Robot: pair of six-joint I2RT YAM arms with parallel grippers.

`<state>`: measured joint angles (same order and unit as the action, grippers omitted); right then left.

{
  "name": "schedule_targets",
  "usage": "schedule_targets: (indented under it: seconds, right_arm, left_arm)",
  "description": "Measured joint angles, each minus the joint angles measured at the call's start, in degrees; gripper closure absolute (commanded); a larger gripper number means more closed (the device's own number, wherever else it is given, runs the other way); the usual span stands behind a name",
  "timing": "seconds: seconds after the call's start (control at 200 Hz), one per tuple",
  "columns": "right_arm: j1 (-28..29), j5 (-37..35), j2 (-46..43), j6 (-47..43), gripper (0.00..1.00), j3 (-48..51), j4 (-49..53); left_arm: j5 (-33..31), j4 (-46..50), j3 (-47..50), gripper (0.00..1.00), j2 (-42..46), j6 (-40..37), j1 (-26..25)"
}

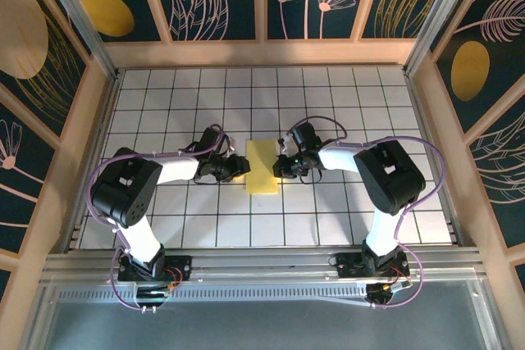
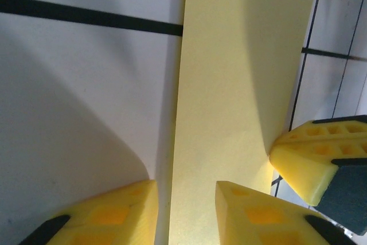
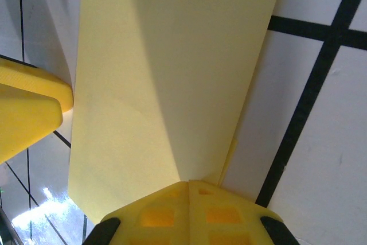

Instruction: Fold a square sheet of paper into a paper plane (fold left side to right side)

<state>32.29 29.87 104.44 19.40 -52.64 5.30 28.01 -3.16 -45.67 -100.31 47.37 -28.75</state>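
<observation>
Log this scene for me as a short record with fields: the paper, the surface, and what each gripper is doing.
paper: pale yellow sheet of paper, a narrow rectangle lying flat between the two arms
surface: white table with black grid lines
left gripper: open, one finger on the paper, the other on the table beside its left edge
right gripper: shut, tips at the paper's right edge
plane: not yet formed

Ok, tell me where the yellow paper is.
Top view: the paper lies mid-table on the white grid, between the left fingers and right fingers.
</observation>
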Motion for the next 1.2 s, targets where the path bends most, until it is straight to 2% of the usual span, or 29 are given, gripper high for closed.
schedule_targets:
  seconds: [0.701, 0.846, 1.021, 1.106, 1.196]
  right_arm:
    - [-0.07, 0.02, 0.0, -1.03, 1.0, 0.0, 0.02]
    - [-0.07, 0.0, 0.0, -1.03, 1.0, 0.0, 0.02]
    - [-0.07, 0.0, 0.0, -1.03, 1.0, 0.0, 0.02]
    - [-0.07, 0.0, -0.04, -1.03, 1.0, 0.0, 0.02]
    - [-0.07, -0.5, -0.33, -1.09, 0.89, 0.0, -0.02]
  left_arm:
    - [0.26, 1.66, -1.4, 0.72, -0.76, -1.2, -1.27]
    - [0.24, 1.66, -1.4, 0.77, -0.76, -0.63, -1.27]
    - [0.15, 1.68, -1.4, 0.95, -0.74, -0.31, -1.27]
    - [0.02, 1.66, -1.38, 1.0, -0.57, 0.17, -1.27]
    - [0.04, 1.57, -1.38, 1.0, 0.02, 0.74, -1.27]
